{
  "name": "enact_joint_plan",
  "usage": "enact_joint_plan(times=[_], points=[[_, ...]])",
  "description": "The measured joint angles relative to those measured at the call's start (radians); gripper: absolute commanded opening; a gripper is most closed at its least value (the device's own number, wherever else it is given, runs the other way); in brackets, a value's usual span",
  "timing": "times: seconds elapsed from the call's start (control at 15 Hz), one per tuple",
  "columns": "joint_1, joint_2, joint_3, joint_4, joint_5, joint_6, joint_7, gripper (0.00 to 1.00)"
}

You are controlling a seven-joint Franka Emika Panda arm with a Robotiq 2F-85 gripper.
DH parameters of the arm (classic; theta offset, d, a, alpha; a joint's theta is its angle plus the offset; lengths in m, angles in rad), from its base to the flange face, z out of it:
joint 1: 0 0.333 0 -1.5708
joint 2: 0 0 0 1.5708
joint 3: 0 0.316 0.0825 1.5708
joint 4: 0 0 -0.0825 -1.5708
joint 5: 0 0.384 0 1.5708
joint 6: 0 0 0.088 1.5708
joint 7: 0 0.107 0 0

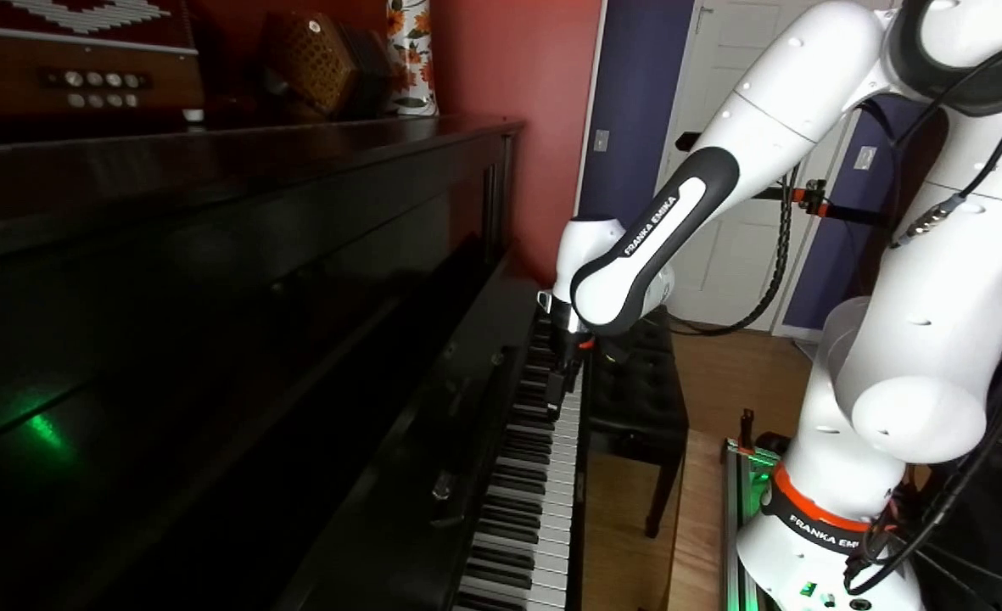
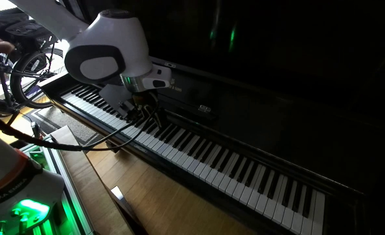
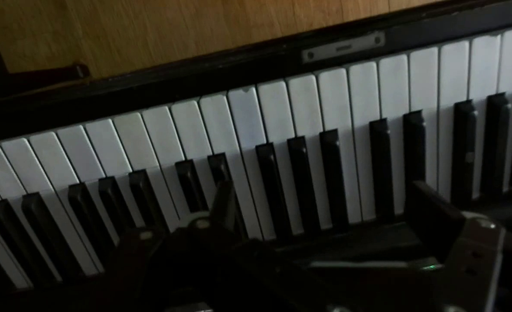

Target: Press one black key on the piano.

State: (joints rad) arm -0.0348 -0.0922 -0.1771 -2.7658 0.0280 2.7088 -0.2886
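Observation:
The glossy black upright piano (image 1: 178, 305) shows in both exterior views, and it also fills the middle of an exterior view (image 2: 277, 130). Its row of white and black keys (image 2: 212, 160) runs along its front. My gripper (image 1: 556, 407) points down over the keys. In the wrist view my gripper (image 3: 323, 185) is open, its two fingers wide apart with nothing between them. The left finger's tip overlaps a black key (image 3: 217, 167), and the right tip lies over another black key (image 3: 414, 134). Whether either tip touches a key I cannot tell. Several black keys show between the fingers.
A dark tufted bench (image 1: 636, 382) stands by the keyboard. The fallboard (image 2: 192, 98) rises behind the keys. A black cable (image 2: 65, 147) hangs from the arm in front of the keys. A wooden surface (image 1: 697, 526) lies beside the robot base.

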Motion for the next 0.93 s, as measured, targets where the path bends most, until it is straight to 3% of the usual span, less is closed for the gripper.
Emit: enact_joint_plan(times=[0.13, 0.2, 0.33, 0.6, 0.87, 0.93], points=[[0.002, 0.067, 0.003, 0.002, 0.072, 0.101, -0.060, 1.00], [0.002, 0.098, 0.009, 0.006, 0.122, 0.135, -0.096, 0.75], [0.006, 0.152, 0.024, 0.018, 0.226, 0.179, -0.172, 0.68], [0.000, 0.236, 0.066, 0.058, 0.372, 0.222, -0.274, 0.35], [-0.009, 0.304, 0.095, 0.103, 0.422, 0.244, -0.290, 0.04], [-0.011, 0.321, 0.097, 0.112, 0.423, 0.251, -0.290, 0.01]])
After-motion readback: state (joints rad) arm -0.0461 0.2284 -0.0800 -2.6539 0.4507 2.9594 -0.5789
